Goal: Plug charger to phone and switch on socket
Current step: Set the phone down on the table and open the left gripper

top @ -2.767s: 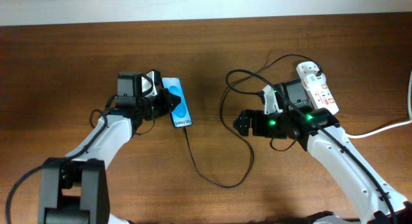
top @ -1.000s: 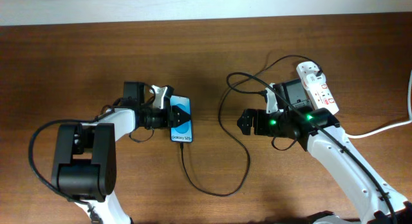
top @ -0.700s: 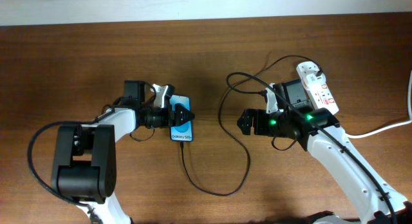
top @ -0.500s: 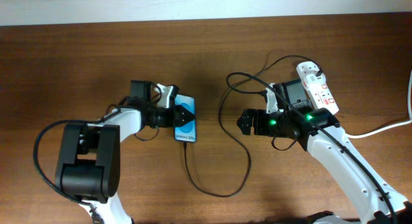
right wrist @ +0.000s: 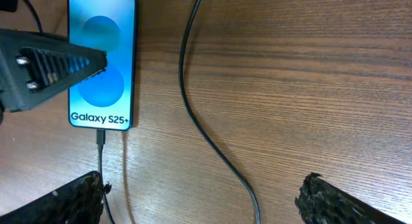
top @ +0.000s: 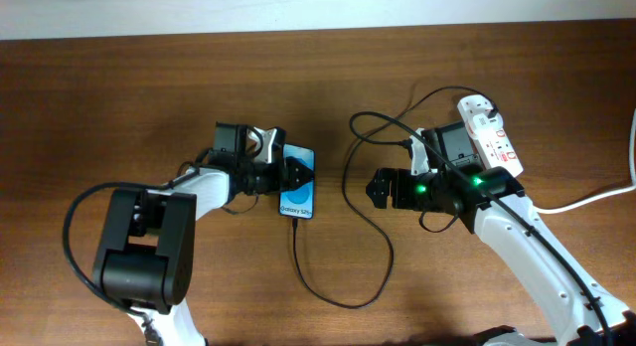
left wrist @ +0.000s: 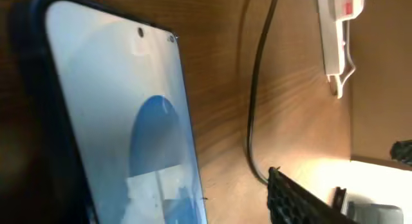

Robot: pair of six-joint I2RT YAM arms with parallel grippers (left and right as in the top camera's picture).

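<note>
The phone lies flat on the wooden table, blue screen up, and also shows in the wrist views. The black charger cable is plugged into its lower end, loops across the table and runs to the white socket at the far right. My left gripper is open and reaches over the phone. Its one visible finger is over the phone's screen. My right gripper hovers wide open beside the socket, holding nothing, and the cable passes under it.
A thick white cord leaves the socket toward the right edge. The table's back edge meets a pale wall. The charger's loop lies between the two arms.
My left gripper and the phone have slid to the right, dragging the cable end along. The jaws have widened. The right arm has not moved.
</note>
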